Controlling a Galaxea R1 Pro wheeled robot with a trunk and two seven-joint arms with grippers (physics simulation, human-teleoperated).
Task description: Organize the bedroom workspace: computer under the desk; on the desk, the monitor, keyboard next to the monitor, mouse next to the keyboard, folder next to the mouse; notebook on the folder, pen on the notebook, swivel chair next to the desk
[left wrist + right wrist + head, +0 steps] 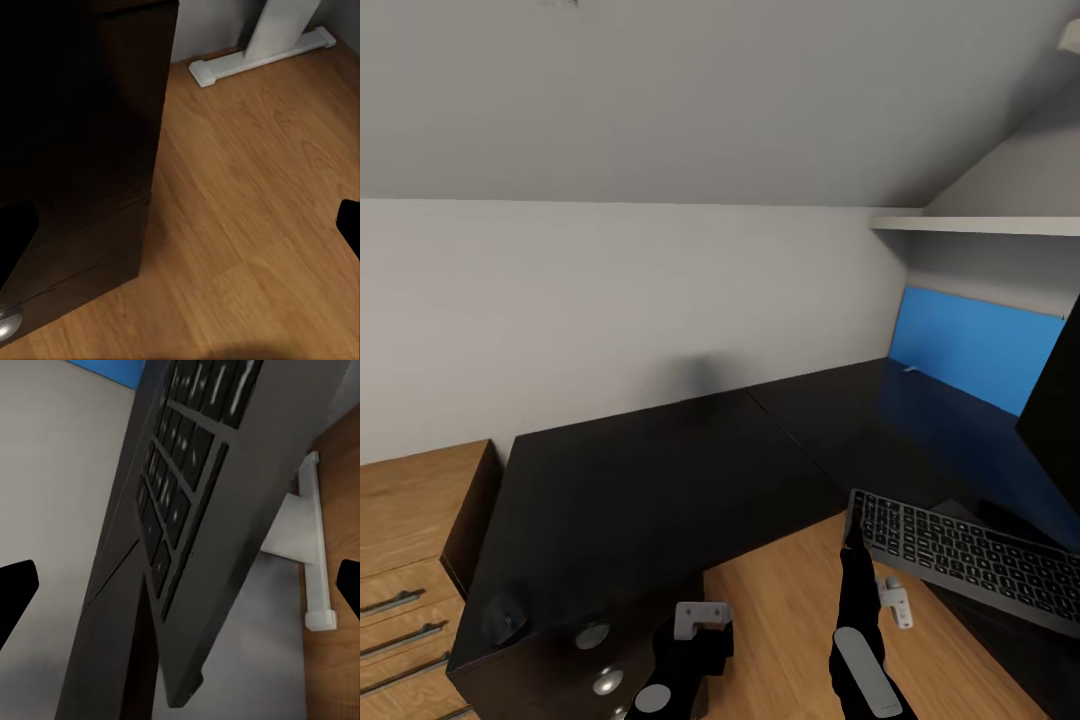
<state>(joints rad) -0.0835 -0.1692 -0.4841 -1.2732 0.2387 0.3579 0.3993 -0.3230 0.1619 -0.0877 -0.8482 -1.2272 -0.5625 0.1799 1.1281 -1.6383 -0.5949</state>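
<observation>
Head view shows the keyboard, slim and dark grey, lying at the near edge of the black L-shaped bench on its right wing, with one corner jutting past the edge over the wooden floor. Its keys carry pale legends, too small to read. Just behind it a slanted black slab, the monitor, is cut off by the right edge of the picture. A bright blue panel, possibly the folder, stands against the wall at the far end of that wing, with a tiny pale object at its lower left that cannot be made out. At the bench's near left corner sits a small rounded black mouse, hard to see against the glossy top. Below it is the drawer unit with round silver knobs.

The right gripper reaches up to the keyboard's near left corner. In the right wrist view its dark fingers are spread wide, one at each side of the picture, with the keyboard between them and not pinched. The left gripper hangs low beside the drawer unit; in the left wrist view its fingers are likewise spread, holding nothing.

A light wooden chest with bar handles stands left of the bench. No brand marks can be read anywhere.
</observation>
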